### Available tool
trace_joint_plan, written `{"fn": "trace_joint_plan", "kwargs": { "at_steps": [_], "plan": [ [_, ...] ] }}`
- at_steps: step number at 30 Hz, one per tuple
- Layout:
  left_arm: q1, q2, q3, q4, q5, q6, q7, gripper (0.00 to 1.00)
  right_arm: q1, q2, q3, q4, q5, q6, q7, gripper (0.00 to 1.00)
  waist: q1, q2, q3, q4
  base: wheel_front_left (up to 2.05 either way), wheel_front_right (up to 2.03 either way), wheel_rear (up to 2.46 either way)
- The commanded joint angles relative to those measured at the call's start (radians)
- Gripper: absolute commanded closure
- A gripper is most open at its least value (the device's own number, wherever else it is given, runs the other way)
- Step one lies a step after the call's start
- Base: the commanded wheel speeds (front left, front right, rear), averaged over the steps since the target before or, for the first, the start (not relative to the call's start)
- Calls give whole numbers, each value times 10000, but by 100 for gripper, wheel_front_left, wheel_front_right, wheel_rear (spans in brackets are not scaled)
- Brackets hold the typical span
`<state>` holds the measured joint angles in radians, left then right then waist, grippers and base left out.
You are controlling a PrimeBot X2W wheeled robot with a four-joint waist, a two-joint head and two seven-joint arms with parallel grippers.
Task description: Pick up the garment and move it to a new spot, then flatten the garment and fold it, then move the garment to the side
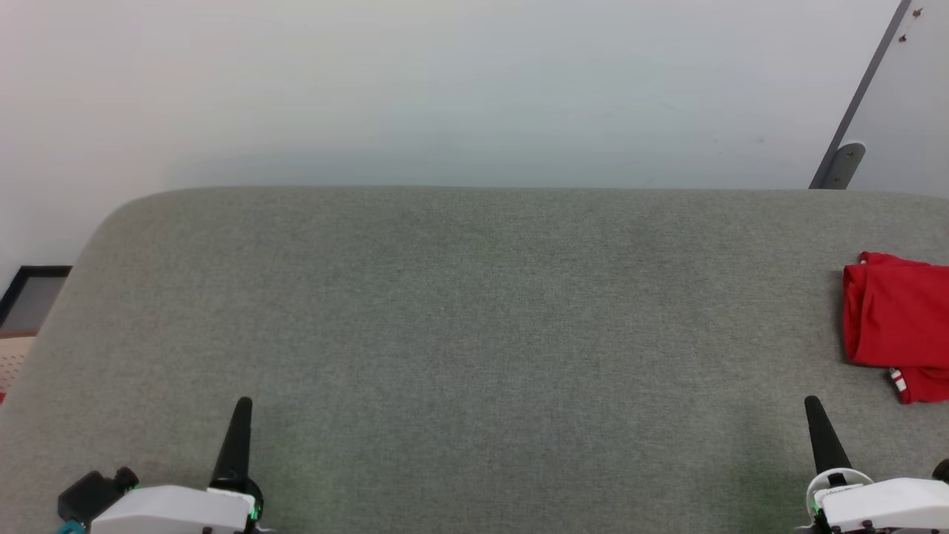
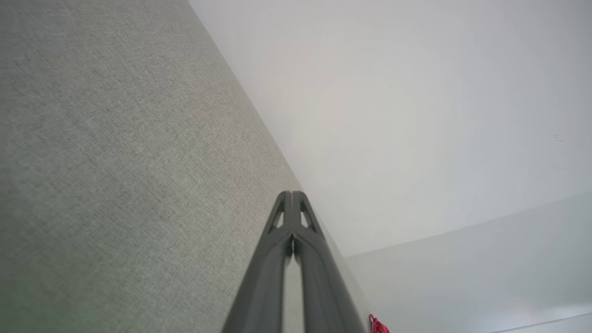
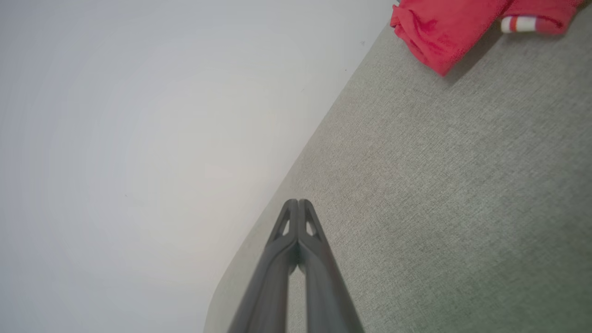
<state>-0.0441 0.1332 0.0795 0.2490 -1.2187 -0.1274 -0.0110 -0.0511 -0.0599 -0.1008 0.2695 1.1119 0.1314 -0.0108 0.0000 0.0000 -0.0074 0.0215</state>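
Note:
The garment (image 1: 897, 322) lies folded into a compact red bundle at the right edge of the grey fabric surface (image 1: 474, 334), a bit of red-and-white stripe trim showing at its near corner. It also appears in the right wrist view as the garment (image 3: 444, 27) at the top and as a red sliver of garment (image 2: 378, 325) in the left wrist view. My left gripper (image 1: 242, 406) rests at the lower left, shut and empty. My right gripper (image 1: 812, 404) rests at the lower right, shut and empty, well short of the garment. Both pairs of fingertips, left (image 2: 292, 195) and right (image 3: 298, 202), are pressed together.
A pale wall (image 1: 445, 89) rises behind the surface. A grey bracket with a slanted bar (image 1: 845, 165) stands at the back right. A dark-framed thing (image 1: 30, 297) and a beige perforated corner (image 1: 13, 363) sit off the left edge.

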Motion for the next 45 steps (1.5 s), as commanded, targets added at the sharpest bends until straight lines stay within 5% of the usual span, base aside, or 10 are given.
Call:
{"fn": "trace_joint_plan", "kwargs": {
  "at_steps": [1, 45],
  "plan": [
    [-191, 9, 74, -84, -263, -31, 63, 100, -247, -15, -52, -123, 295, -7, 79, 100, 0, 0, 3, -6, 0, 0, 0],
    [-585, -675, 313, -52, -3201, -51, 1033, 100, -554, 87, -124, -238, 4050, -11, 1022, 100, 0, 0, 79, -161, 0, 0, 0]
  ]
}}
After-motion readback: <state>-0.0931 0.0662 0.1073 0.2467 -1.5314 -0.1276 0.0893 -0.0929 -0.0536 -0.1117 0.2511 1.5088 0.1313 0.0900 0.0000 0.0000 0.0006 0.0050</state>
